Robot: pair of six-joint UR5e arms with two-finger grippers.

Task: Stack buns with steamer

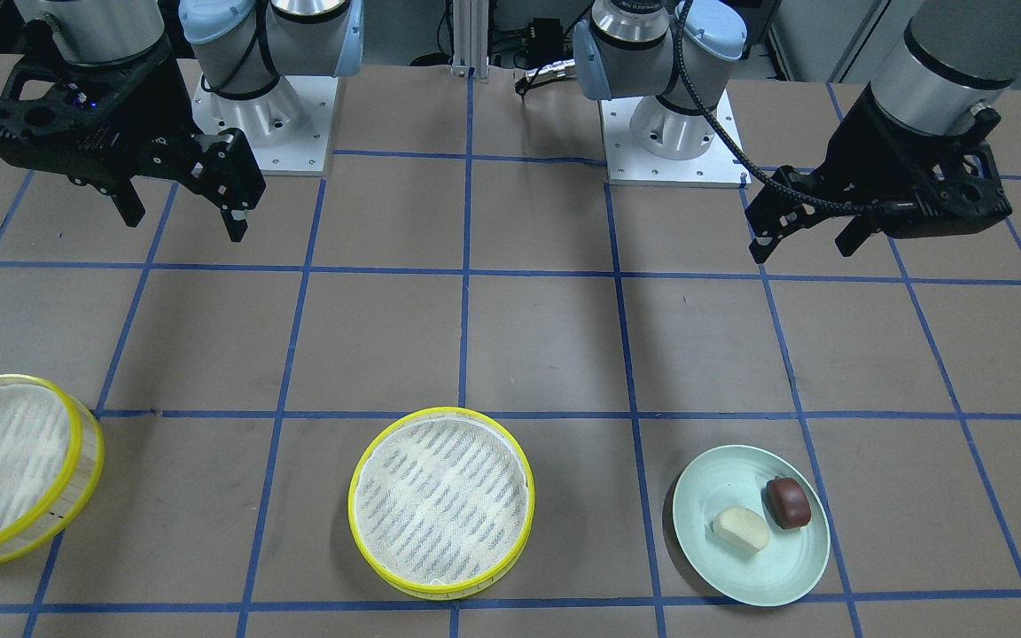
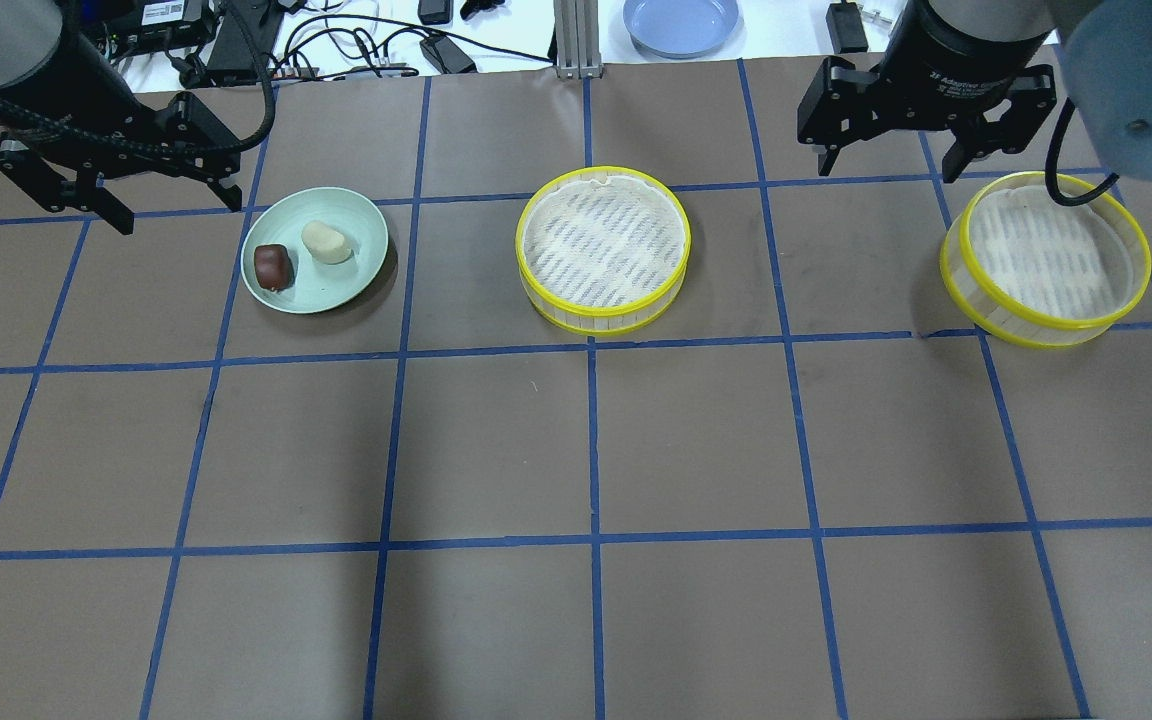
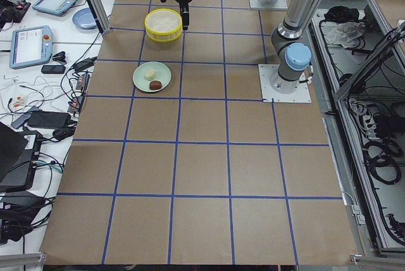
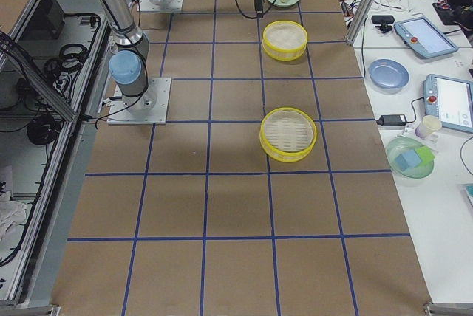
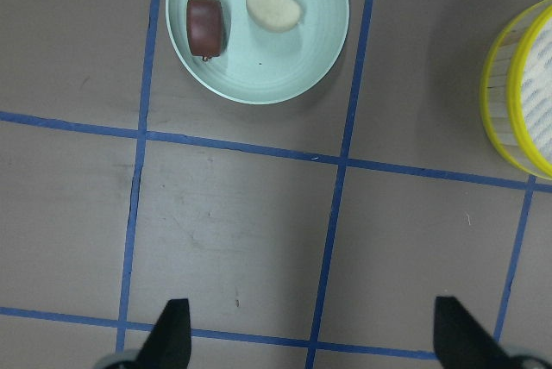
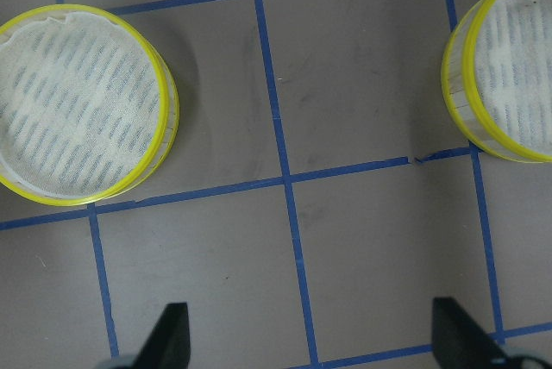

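Observation:
A pale cream bun point(image 1: 739, 529) and a dark reddish-brown bun point(image 1: 788, 502) lie side by side on a pale green plate point(image 1: 767, 576). They also show in the overhead view as cream bun point(image 2: 326, 242), brown bun point(image 2: 273, 267) and plate point(image 2: 336, 285). One empty yellow-rimmed steamer tier point(image 2: 603, 248) stands mid-table, the other point(image 2: 1046, 258) toward my right. My left gripper point(image 2: 176, 212) hangs open and empty above the table, beside the plate. My right gripper point(image 2: 886, 172) hangs open and empty between the two tiers. The left wrist view shows the buns point(image 5: 273, 3) ahead of the open fingers.
Brown table with a grid of blue tape lines. The arm bases point(image 1: 267, 124) point(image 1: 670, 133) stand on my side of the table. A blue plate point(image 2: 681, 20), cables and devices lie on the white bench beyond the far edge.

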